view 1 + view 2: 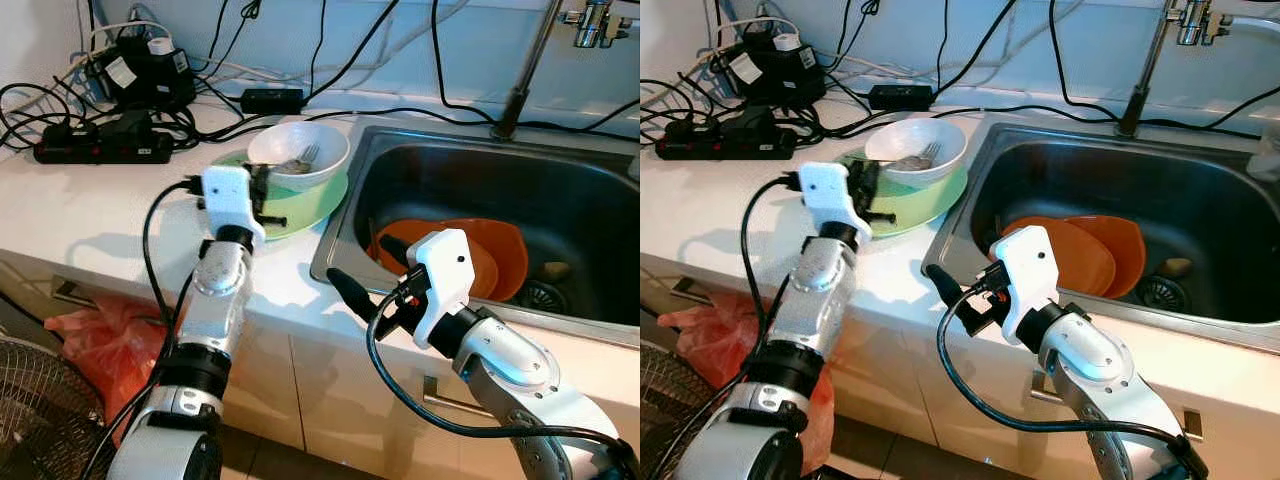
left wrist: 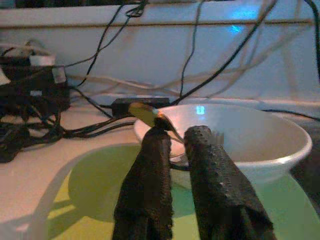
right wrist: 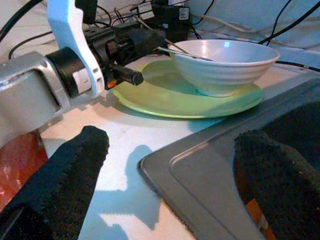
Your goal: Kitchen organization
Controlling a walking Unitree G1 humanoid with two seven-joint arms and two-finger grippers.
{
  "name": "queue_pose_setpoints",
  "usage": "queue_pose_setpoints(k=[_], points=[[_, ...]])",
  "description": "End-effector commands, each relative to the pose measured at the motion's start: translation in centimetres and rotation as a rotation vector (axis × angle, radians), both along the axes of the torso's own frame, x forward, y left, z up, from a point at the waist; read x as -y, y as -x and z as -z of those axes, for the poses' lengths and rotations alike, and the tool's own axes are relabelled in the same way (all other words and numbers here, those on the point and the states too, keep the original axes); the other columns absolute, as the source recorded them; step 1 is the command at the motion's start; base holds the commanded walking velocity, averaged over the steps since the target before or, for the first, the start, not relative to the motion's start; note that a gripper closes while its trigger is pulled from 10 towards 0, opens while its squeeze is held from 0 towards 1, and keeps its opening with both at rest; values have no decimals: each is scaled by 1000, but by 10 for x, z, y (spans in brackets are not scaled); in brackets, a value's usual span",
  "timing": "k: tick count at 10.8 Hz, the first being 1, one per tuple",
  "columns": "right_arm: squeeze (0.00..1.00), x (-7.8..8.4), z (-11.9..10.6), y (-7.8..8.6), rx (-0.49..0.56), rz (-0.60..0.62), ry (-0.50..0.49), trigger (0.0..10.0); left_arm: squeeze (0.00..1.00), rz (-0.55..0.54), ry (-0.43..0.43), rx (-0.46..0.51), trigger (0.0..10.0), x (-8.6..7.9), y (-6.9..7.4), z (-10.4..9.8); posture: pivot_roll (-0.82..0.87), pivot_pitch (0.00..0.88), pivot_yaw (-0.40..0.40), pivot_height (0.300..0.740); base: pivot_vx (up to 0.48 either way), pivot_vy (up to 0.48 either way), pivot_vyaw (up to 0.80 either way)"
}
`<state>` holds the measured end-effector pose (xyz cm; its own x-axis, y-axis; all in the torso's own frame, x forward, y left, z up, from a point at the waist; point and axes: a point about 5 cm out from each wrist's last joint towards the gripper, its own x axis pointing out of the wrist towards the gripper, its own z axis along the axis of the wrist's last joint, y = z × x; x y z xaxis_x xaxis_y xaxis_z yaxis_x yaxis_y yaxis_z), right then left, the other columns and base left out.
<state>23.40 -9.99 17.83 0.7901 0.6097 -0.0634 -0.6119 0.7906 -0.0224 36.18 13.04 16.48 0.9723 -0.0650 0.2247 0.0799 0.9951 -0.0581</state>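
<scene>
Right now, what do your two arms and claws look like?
Both arms are silver metal tubes with black joint collars. Each wrist carries a white plastic housing, and a black cable loops from it back along the arm. The left claw and right claw each have two long black fingers with a dimpled, rubbery-looking texture.

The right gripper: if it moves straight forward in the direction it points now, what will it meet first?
Probably the left gripper, which lies across the line of the open right gripper beside the green plate. Depth is unclear; it might reach the plate's rim first.
</scene>
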Motion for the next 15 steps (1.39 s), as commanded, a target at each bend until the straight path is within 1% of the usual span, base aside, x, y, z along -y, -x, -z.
queue_pose_setpoints(k=[1, 2, 3, 5, 6, 7, 9, 10, 11, 12, 13, 14, 15], points=[[0, 0, -5, 2, 28, -1, -5, 10000, 0, -11, 48, 14, 0, -2, -6, -13, -193, 0, 77, 740, 0, 0, 0], [0, -1, -5, 2, 28, -2, -7, 10000, 0, -19, 92, 24, 0, -4, -9, -23, -193, 0, 77, 740, 0, 0, 0], [0, -1, -5, 1, 29, -3, -7, 10000, 0, -20, 101, 33, 0, -4, -11, -27, -190, 0, 77, 740, 0, 0, 0], [0, -1, -6, 1, 31, -1, -8, 10000, 0, -31, 182, -2, 0, -8, -14, -29, -192, 0, 80, 740, 0, 0, 0], [0, -1, -6, 1, 32, 0, -9, 10000, 0, -36, 190, 13, 0, -10, -15, -35, -192, 0, 80, 740, 0, 0, 0], [0, -1, -6, 1, 33, 1, -9, 10000, 0, -45, 171, 45, 0, -12, -15, -42, -195, 0, 83, 740, 0, 0, 0], [0, -1, -6, 0, 37, 3, -9, 10000, 0, -61, 30, 186, 0, -16, -16, -72, -195, 0, 87, 740, 0, 0, 0], [0, -1, -6, -1, 38, 4, -11, 10000, 0, -48, -35, 249, 0, -14, -16, -86, -193, 0, 89, 740, 0, 0, 0], [0, -1, -6, -2, 39, 4, -11, 10000, 0, -50, -50, 269, 0, -15, -17, -91, -193, 0, 91, 740, 0, 0, 0], [0, -1, -7, -3, 42, 7, -13, 10000, 0, -64, -86, 305, 0, -17, -17, -99, -193, 0, 94, 740, 0, 0, 0], [0, -2, -7, -3, 43, 9, -17, 10000, 0, -64, -85, 312, 0, -17, -17, -101, -191, 0, 97, 740, 0, 0, 0], [0, -2, -7, -3, 44, 10, -19, 10000, 0, -67, -54, 272, 0, -17, -19, -97, -191, 0, 97, 740, 0, 0, 0], [0, -2, -7, -3, 45, 11, -20, 10000, 0, -85, -19, 241, 2118, -19, -20, -93, -191, 0, 97, 740, 0, 0, 0]])
